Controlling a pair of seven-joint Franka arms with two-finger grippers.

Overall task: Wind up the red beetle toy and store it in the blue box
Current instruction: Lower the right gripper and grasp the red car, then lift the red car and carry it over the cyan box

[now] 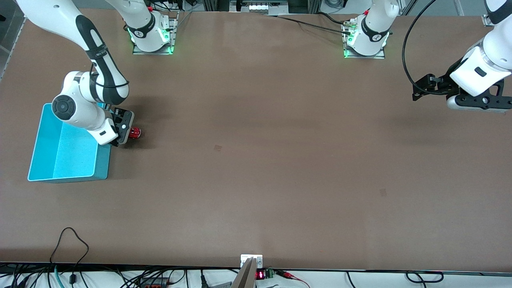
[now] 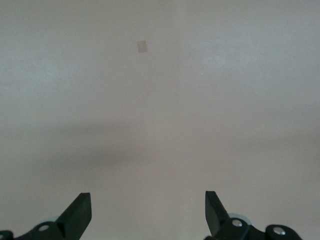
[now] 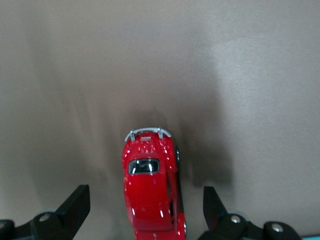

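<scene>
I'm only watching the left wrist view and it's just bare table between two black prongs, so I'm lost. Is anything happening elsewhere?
Observer: Yes. The right gripper is down at the table with its fingers open on either side of the red beetle toy, not squeezing it.
Operator: Where's the box it goes in?
Observer: The blue box sits at the right arm's end of the table, right beside the toy; I see nothing in the part of it the arm leaves in view.
Operator: And the arm I'm watching?
Observer: The left gripper waits, open, in the air over bare table at its own end, well away from toy and box.
</scene>
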